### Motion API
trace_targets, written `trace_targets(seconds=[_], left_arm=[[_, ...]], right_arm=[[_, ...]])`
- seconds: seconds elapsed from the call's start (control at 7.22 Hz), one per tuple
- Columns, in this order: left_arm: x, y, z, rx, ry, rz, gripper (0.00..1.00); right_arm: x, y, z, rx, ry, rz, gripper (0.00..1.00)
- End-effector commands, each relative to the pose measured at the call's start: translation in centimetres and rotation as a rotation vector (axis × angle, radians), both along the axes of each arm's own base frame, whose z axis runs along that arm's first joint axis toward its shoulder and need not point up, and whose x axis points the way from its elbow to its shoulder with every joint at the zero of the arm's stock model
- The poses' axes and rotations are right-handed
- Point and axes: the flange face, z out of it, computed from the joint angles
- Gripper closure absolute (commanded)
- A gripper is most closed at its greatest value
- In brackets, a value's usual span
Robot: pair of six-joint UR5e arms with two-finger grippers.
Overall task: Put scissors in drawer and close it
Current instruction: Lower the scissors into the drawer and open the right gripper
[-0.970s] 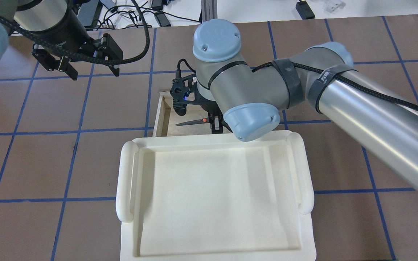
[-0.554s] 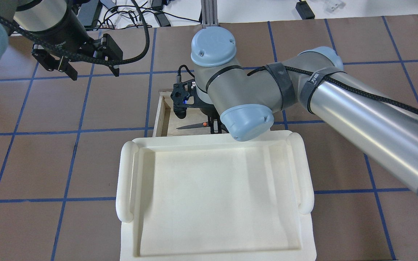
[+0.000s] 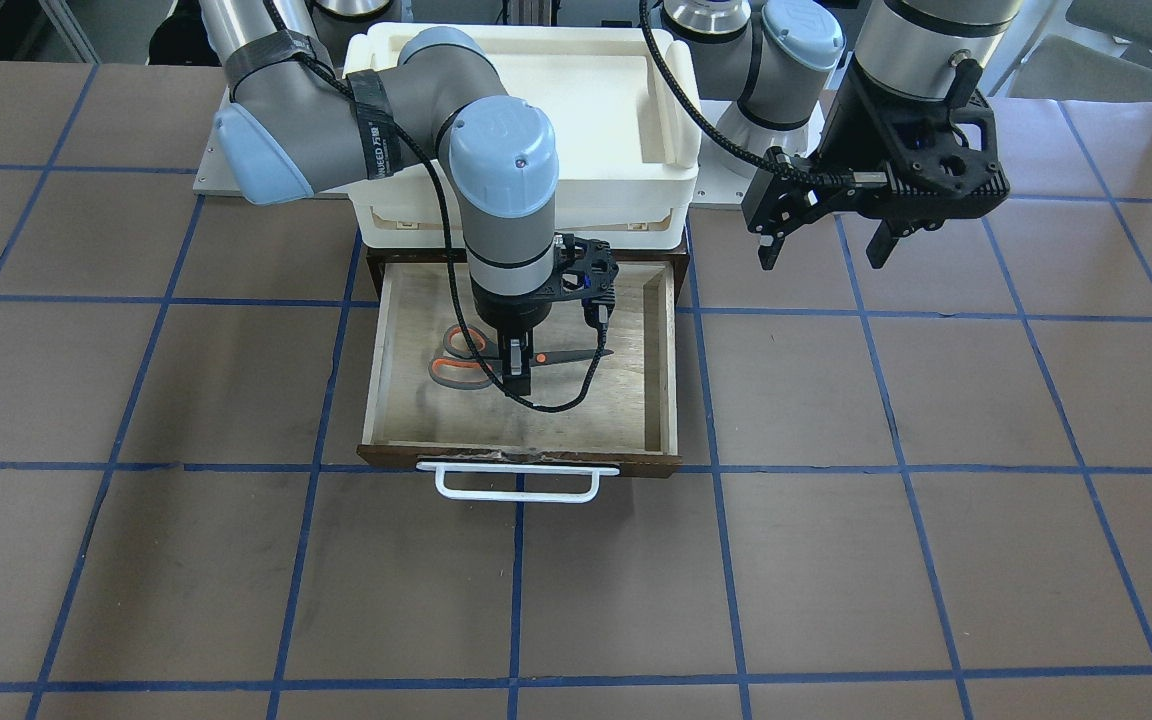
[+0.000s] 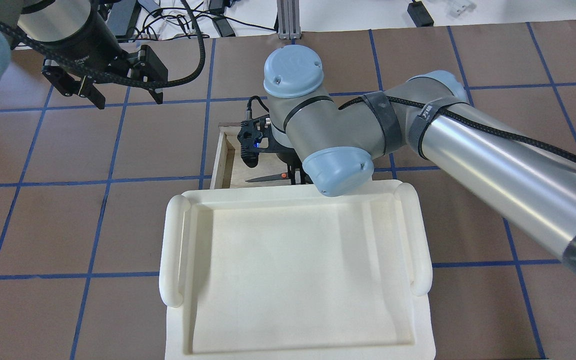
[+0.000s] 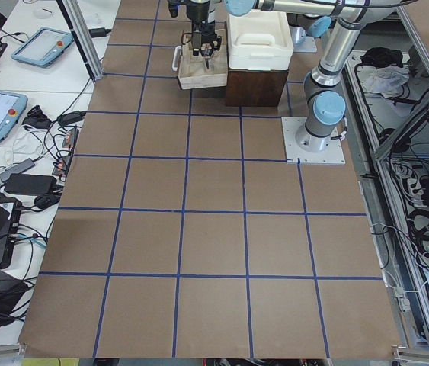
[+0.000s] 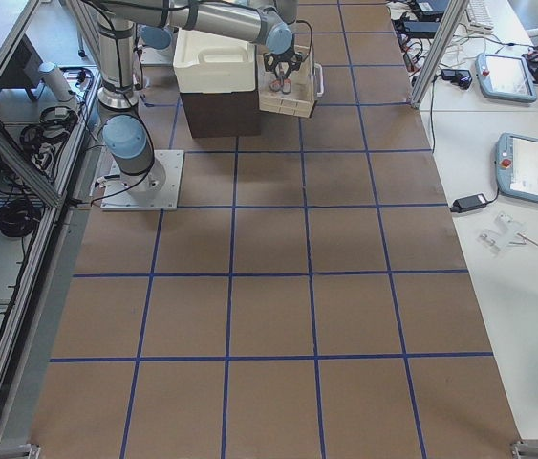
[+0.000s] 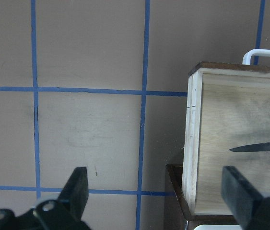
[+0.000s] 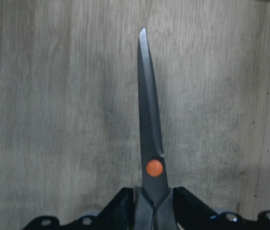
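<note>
The drawer (image 3: 526, 455) is pulled open toward the camera in the front view, with its white wire handle (image 3: 518, 484) in front. My right gripper (image 3: 516, 376) reaches down inside it, shut on the scissors (image 3: 456, 358) just behind the orange pivot. The blades (image 8: 149, 124) lie low over the plywood floor; I cannot tell if they touch it. From overhead, the scissors (image 4: 268, 177) point left inside the drawer (image 4: 224, 155), and the right gripper (image 4: 295, 176) is partly hidden by the wrist. My left gripper (image 4: 128, 100) is open and empty, hovering left of the drawer (image 7: 192, 143).
A white plastic tray (image 4: 174, 250) sits on top of the cabinet above the drawer and hides the drawer's back part from overhead. The right arm's elbow (image 3: 266, 150) hangs over the tray's corner. Brown table with blue grid lines lies all around.
My right arm has moved a little lower, carrying the scissors deeper into the drawer. The left arm has barely moved.
</note>
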Motion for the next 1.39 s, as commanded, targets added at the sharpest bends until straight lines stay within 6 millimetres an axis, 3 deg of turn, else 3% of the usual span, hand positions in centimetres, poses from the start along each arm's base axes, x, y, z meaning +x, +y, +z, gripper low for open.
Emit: trace_targets(seconds=[0.0, 0.14, 0.28, 0.42, 0.55, 0.69, 0.83, 0.97, 1.11, 1.25], left_arm=[[-0.2, 0.2, 1.4, -0.033, 0.010, -0.003, 0.00], [-0.2, 0.6, 2.0, -0.046, 0.010, -0.003, 0.00], [-0.5, 0.7, 2.4, -0.058, 0.046, 0.011, 0.00], [-2.0, 0.5, 3.0, -0.084, 0.220, -0.015, 0.00], [-2.3, -0.4, 2.8, -0.112, 0.241, -0.030, 0.00], [-2.0, 0.0, 2.4, -0.114, 0.195, -0.029, 0.00], [-1.4, -0.6, 1.6, -0.110, 0.129, -0.025, 0.00], [-1.4, -0.9, -0.1, -0.076, 0.120, -0.064, 0.00], [-1.4, -2.6, -3.9, -0.078, 0.124, -0.057, 0.00], [-1.8, -4.7, -5.2, -0.180, 0.134, -0.029, 0.00]], right_arm=[[0.2, -0.3, -0.7, -0.005, -0.012, -0.031, 0.61], [0.3, -0.3, -0.9, 0.000, -0.012, -0.051, 0.21], [0.3, -0.4, -0.8, -0.003, -0.013, -0.059, 0.01], [0.3, -0.7, 0.7, -0.023, -0.024, -0.070, 0.01], [-0.6, -1.9, 4.6, -0.058, -0.038, -0.091, 0.01], [-2.8, -3.6, 7.7, -0.036, -0.035, -0.130, 0.01], [-6.5, -5.6, 11.0, -0.044, -0.049, -0.203, 0.01], [-10.7, -5.3, 14.8, -0.058, -0.085, -0.308, 0.01], [-15.6, -5.0, 17.9, -0.067, -0.095, -0.540, 0.01], [-19.6, -4.2, 20.5, -0.093, -0.092, -0.644, 0.00]])
